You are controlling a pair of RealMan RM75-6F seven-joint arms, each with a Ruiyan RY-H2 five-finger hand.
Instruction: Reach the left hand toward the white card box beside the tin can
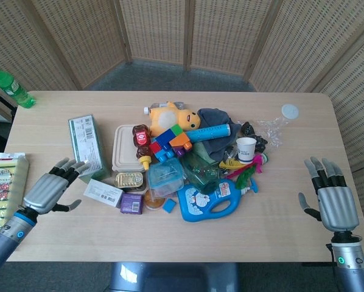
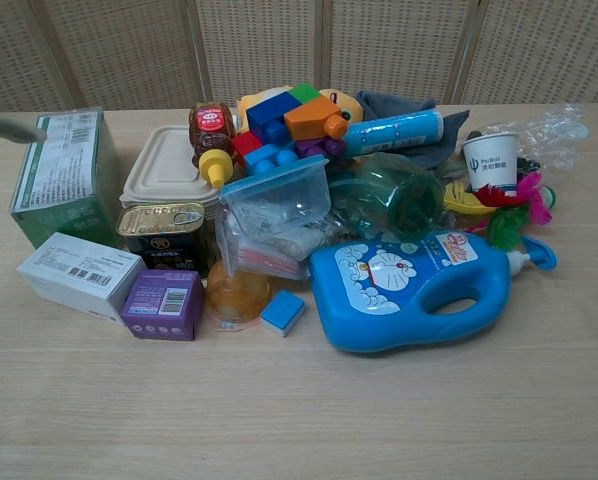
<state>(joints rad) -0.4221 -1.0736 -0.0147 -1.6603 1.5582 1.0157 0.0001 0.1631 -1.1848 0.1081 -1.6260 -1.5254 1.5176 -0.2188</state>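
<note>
White card box lies flat on the tabletop at the near left corner of the pile, touching the purple carton on its right, with the tin can just behind it and the tall green carton further back. My left hand hovers just to the left of it, palm down, fingers spread and holding nothing; one fingertip shows at the chest view's left edge. My right hand is well apart at the far right, likewise spread and empty.

I judge the box light, stiff-walled yet crushable under a hard squeeze, its smooth card a little slippery. Its long sides look freest, so I would span it across the width from above, thumb on the near face, keeping clear of the purple carton.

On top it carries barcodes and small print I cannot read. The blue detergent bottle bears a Doraemon picture. The paper cup has dark lettering, too small to make out.
</note>
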